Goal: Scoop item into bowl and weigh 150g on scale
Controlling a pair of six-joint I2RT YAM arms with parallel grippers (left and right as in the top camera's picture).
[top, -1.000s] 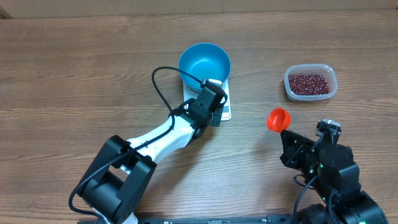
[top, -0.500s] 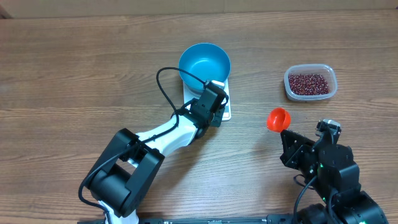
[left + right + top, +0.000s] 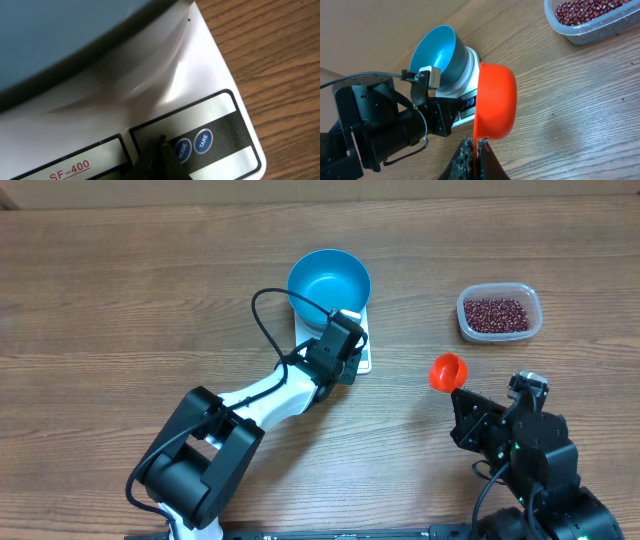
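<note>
The blue bowl (image 3: 329, 282) sits on the white scale (image 3: 362, 350) at the table's middle; both also show in the right wrist view, the bowl (image 3: 436, 54) and the scale (image 3: 470, 102). My left gripper (image 3: 345, 330) is shut, its tips (image 3: 161, 145) resting on the scale's dark button panel (image 3: 220, 131) just left of the MODE button. The dark red-brown beans (image 3: 497, 312) lie in a clear container (image 3: 499, 291) at the right. My right gripper (image 3: 477, 144) is shut on the handle of an orange-red scoop (image 3: 495, 102), held above the table (image 3: 448, 371).
The left arm (image 3: 250, 405) stretches diagonally from the front edge to the scale, a black cable (image 3: 262, 320) looping above it. The right arm's body (image 3: 520, 440) sits at the front right. Bare wooden table (image 3: 120, 300) lies to the left and behind.
The left arm's base link has shifted slightly to the right; its gripper stays on the scale's panel. The right arm and scoop have not moved.
</note>
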